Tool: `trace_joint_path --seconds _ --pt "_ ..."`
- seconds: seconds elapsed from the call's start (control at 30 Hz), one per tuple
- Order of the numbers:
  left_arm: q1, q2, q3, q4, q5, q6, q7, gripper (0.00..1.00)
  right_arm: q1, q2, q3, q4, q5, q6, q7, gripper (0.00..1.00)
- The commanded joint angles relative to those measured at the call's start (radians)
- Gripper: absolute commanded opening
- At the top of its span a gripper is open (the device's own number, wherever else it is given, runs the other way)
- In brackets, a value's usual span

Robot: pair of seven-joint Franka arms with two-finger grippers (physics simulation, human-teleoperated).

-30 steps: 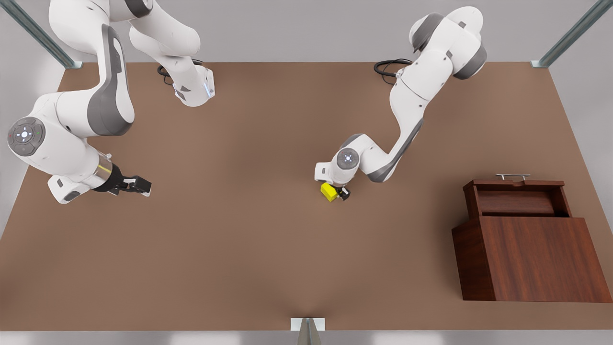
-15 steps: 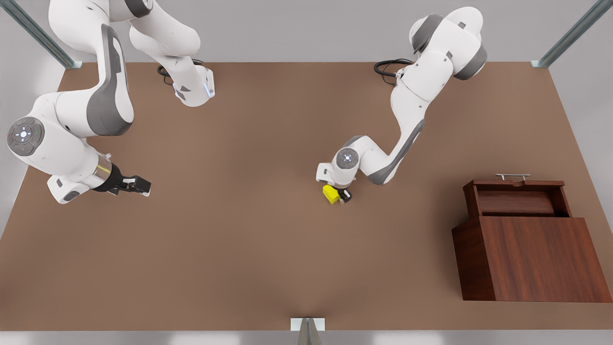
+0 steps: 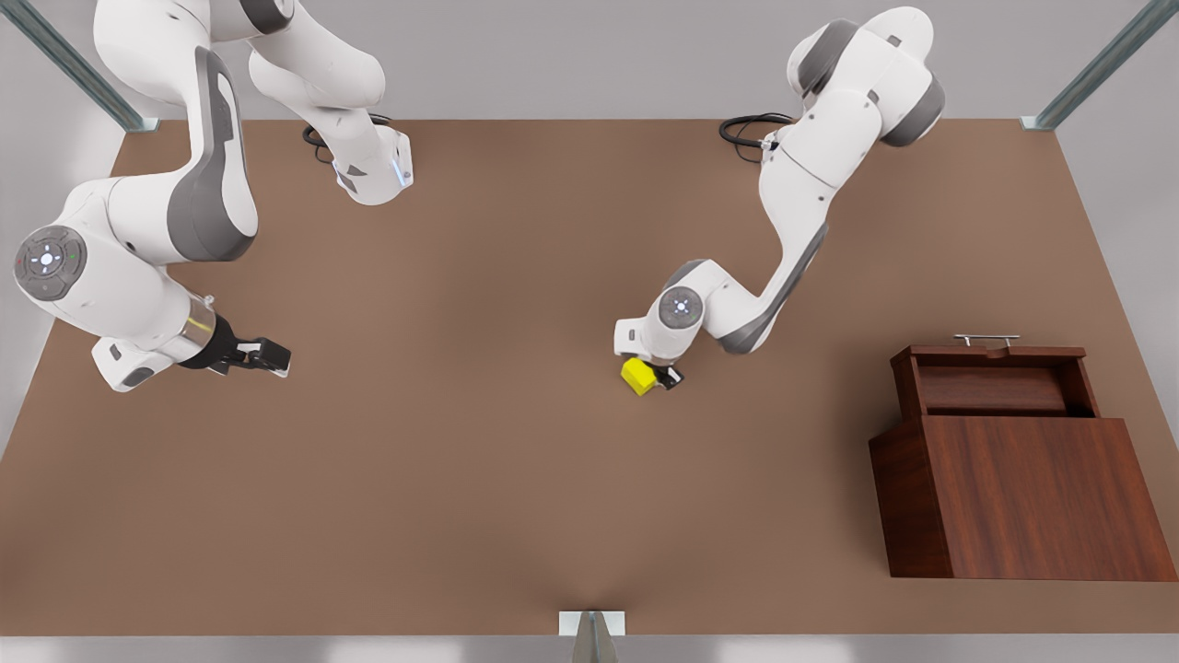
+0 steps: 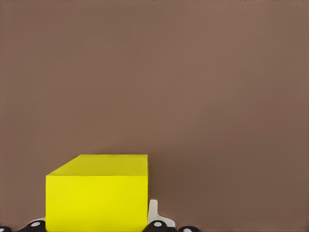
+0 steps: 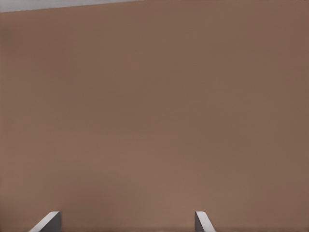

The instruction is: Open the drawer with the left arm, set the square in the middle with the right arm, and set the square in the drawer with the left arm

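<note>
Mid-table (image 3: pixel 516 479), left hand (image 3: pixel 659 376) grips the square (image 3: pixel 636 376).

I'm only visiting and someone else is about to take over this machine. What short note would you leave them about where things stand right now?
Left gripper: at the table's middle, shut on the yellow square; the left wrist view shows the square between its fingers.
Right gripper: open, waiting over bare table on the front view's left.
Drawer: pulled open from the cabinet, nothing visible in it, on the front view's right.
Done: drawer opened, square brought to the middle.
Left: carry the square to the drawer and release it there.
</note>
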Motion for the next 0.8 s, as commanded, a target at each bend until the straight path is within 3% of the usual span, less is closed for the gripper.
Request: trace_joint_path --seconds 0.0,0.13,0.23,0.33,0.6,0.77 --pt "0.000 -0.010 0.005 0.000 -0.016 -0.006 -0.008 0.73 0.000 0.000 0.000 0.000 0.000 0.000 -0.001 1.00" --pt "0.044 -0.289 0.140 0.000 -0.113 -0.316 -0.213 0.73 -0.001 0.000 0.000 0.000 0.000 0.000 -0.001 1.00" --pt "0.221 -0.455 0.197 0.000 -0.171 -0.503 -0.296 0.73 -0.001 0.000 0.000 -0.001 0.000 0.000 -0.001 1.00" --pt "0.318 -0.533 0.289 0.000 -0.179 -0.616 -0.284 0.74 -0.001 0.000 0.000 -0.001 0.000 0.000 -0.001 1.00" --pt "0.568 -0.443 0.314 0.000 -0.168 -0.488 0.034 0.74 -0.001 0.000 0.000 -0.001 0.000 0.000 0.001 1.00" --pt "0.600 -0.374 0.314 0.000 -0.153 -0.405 0.058 0.75 -0.001 0.000 0.000 -0.001 0.000 0.000 -0.001 1.00"
